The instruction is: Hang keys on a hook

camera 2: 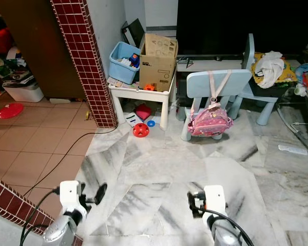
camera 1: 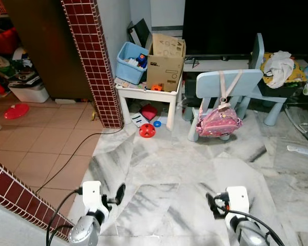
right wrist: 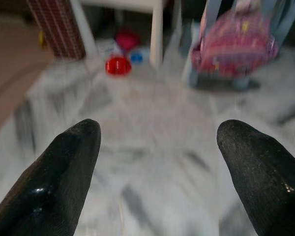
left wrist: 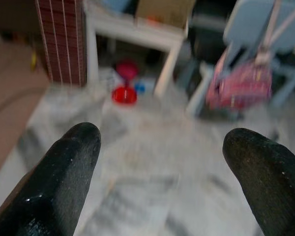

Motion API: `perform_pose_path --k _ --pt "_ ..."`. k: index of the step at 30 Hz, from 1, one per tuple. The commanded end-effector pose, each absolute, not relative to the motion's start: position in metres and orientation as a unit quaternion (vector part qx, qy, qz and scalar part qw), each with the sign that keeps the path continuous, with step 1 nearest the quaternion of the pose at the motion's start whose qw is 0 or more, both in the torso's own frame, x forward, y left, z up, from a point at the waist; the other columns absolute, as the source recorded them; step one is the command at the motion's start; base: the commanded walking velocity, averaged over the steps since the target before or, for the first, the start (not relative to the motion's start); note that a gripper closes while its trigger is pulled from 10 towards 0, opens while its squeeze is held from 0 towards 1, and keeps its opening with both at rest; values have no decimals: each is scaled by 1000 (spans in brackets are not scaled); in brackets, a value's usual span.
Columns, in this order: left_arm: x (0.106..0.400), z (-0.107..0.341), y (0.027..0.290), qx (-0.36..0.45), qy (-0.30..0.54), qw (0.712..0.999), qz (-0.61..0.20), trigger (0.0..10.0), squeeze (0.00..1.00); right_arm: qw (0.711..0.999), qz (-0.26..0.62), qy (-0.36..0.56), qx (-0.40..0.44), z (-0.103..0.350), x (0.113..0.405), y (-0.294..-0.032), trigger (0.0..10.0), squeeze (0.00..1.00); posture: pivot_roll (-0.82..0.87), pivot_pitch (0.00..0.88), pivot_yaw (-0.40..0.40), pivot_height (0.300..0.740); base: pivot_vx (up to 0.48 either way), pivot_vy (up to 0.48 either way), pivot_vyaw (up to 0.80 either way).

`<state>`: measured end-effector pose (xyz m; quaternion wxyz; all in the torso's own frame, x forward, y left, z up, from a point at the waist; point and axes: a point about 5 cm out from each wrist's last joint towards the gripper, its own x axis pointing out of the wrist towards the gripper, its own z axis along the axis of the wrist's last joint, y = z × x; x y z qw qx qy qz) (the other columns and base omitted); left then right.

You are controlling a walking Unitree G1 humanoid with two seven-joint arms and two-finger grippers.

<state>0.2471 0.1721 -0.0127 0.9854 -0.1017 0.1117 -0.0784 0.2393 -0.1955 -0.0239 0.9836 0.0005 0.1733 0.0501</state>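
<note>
Left gripper (left wrist: 160, 147) and right gripper (right wrist: 157, 142) held low, fingers spread

Cardboard box (camera 1: 165, 64), upper centre of the head view, on the white side table (camera 1: 146, 91): small dark printed mark on its front face, illegible. No other readable text.

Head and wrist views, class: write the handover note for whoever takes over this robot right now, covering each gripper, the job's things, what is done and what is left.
Left gripper: open, holding nothing, low over the marble floor.
Right gripper: open, holding nothing, also low over the floor.
Keys and hook: I cannot make out either one from here.
Ahead: white side table with a cardboard box and blue bin; blue chair with a pink backpack hung on it; red-tiled pillar to the left.
Done: nothing picked up.
Left: find keys, grasp them, find the hook, hang them.
</note>
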Motion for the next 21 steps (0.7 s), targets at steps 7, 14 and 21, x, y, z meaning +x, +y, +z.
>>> perform_pose_path --k 7,14,21 --pt "270 20 167 -102 27 989 -105 10000 0 996 71 60 20 13 268 -179 10000 0 -57 0 27 740 0 0 0" --pt "270 22 172 -97 24 991 -95 10000 0 996 71 46 29 17 268 -174 10000 0 -54 0 25 740 0 0 0" --pt "248 8 177 -99 45 990 -85 10000 0 994 74 68 31 5 248 -173 10000 0 -40 34 18 740 0 0 0"
